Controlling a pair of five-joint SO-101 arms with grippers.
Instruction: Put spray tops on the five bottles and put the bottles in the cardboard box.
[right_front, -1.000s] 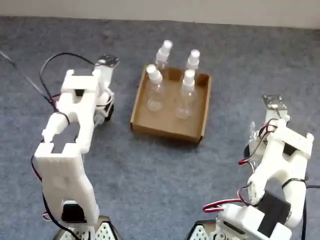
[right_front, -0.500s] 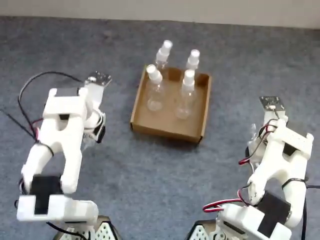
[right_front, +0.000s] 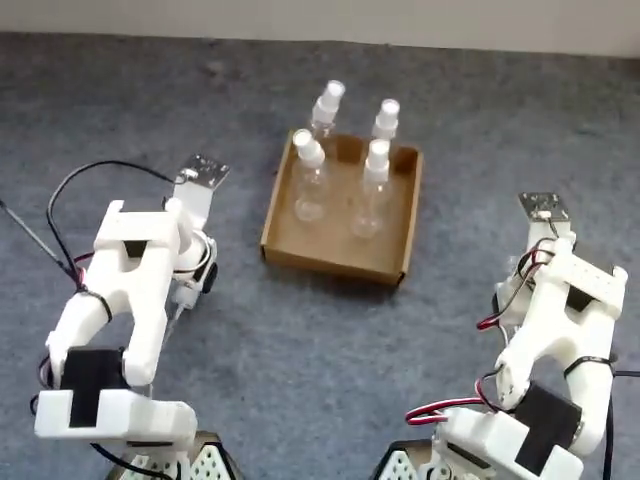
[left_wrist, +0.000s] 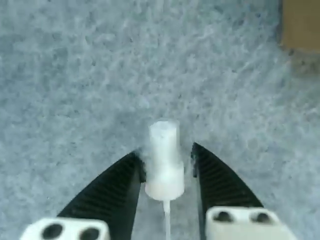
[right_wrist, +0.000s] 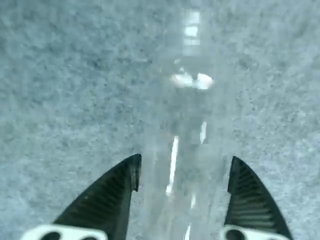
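Note:
A white spray top (left_wrist: 164, 160) with its thin tube sits between the fingers of my left gripper (left_wrist: 166, 152), which is opening around it. In the high view this gripper (right_front: 185, 292) hangs over the carpet, left of the cardboard box (right_front: 335, 262). My right gripper (right_wrist: 183, 165) is opening around a clear bottle (right_wrist: 185, 120) with no top, at the right side of the table (right_front: 507, 280). Two capped bottles (right_front: 310, 180) (right_front: 372, 190) stand in the box. Two more capped bottles (right_front: 326, 108) (right_front: 385, 120) stand at its far wall; I cannot tell if they are inside.
Grey carpet (right_front: 330, 350) covers the table, with open room between the two arms in front of the box. A black cable (right_front: 90, 180) loops beside the left arm. A pale wall edge (right_front: 400, 20) runs along the back.
The left arm has drawn back from beside the box toward the front, carrying the spray top, then shifted slightly to the right. The right arm has barely moved.

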